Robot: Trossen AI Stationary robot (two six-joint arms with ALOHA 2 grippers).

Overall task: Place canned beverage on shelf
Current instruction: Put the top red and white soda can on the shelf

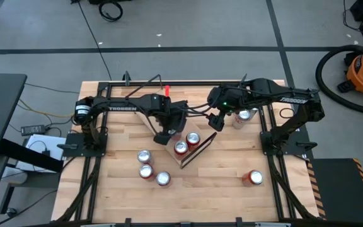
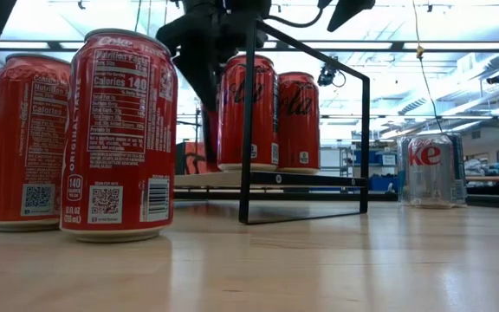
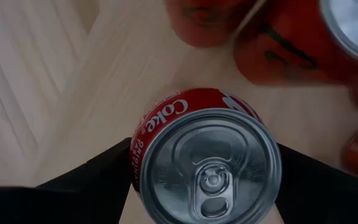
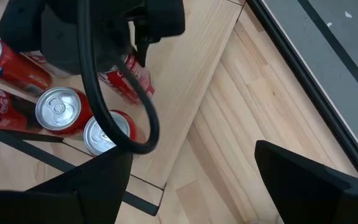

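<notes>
The shelf (image 1: 193, 157), a light-wood plank with black wire end frames, lies at a slant mid-table. Two red cans (image 1: 193, 139) (image 1: 181, 148) stand upright on it. My left gripper (image 1: 164, 135) hangs over the shelf's middle, shut on a third red Coke can (image 3: 207, 162), which also shows in the right wrist view (image 4: 132, 78). My right gripper (image 1: 214, 121) hovers open and empty above the table, beyond the shelf's right end (image 4: 191, 186). My left gripper pinches the Coke can's side wall (image 3: 137, 155) between its two fingers, one on each opposite side just below the top rim. The fingers come from above, pointing steeply down. The can stands upright, lid up, over the shelf's plank (image 4: 185, 81); whether its base rests there I cannot tell.
Three red cans (image 1: 144, 156) (image 1: 146, 171) (image 1: 163, 179) stand on the table near the shelf's left front. Another red can (image 1: 253, 178) stands at the right front. A silver Diet Coke can (image 1: 243, 116) stands at the far right, under the right arm.
</notes>
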